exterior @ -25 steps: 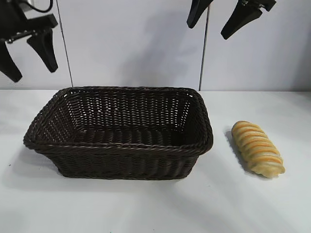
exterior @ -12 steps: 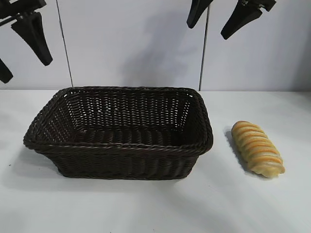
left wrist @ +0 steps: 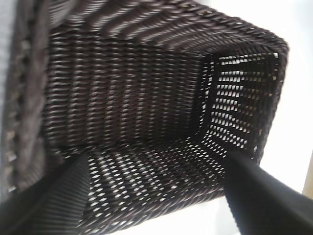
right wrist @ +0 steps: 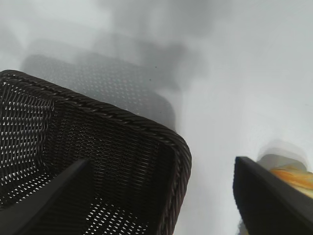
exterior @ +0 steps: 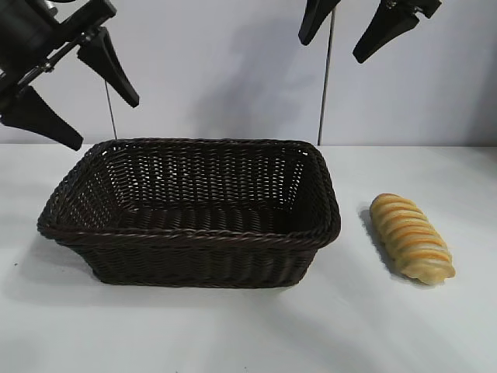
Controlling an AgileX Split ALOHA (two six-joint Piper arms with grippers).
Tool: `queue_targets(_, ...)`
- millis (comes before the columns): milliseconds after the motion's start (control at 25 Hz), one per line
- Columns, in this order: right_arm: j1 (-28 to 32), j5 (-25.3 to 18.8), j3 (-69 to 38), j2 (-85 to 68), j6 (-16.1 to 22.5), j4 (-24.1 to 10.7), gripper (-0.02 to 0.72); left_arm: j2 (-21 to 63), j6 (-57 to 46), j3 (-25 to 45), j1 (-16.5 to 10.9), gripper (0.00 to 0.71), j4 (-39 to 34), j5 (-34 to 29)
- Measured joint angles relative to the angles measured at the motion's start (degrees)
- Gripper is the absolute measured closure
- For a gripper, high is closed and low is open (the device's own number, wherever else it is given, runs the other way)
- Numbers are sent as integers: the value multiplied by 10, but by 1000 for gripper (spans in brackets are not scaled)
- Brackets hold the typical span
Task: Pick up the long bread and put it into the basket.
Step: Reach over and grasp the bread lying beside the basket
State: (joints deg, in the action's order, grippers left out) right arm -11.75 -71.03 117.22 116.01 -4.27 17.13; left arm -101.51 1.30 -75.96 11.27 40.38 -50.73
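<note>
Behind right pincer (right wrist: 161, 205) finger, long bread (right wrist: 293, 177) half hidden; both pincers spread.

The basket (exterior: 194, 233) is dark brown woven wicker, rough and bumpy, with a twisted braided rim and little holes between the strands. The bread (exterior: 411, 237) looks smooth and a bit shiny, with raised ridges. The surface (exterior: 248, 334) is white, smooth and matt. The gripper fingers (exterior: 109, 66) look like matt black plastic, maybe.
</note>
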Motion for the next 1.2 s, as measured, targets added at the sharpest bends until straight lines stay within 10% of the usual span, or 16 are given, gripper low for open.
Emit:
queue_targets(760, 0, 0, 0, 0, 0, -9, 131, 0, -8, 0, 0, 160, 2, 26)
queue_targets(1200, 3, 0, -3, 0, 69, -185, 131, 0, -8, 0, 0, 160, 2, 26)
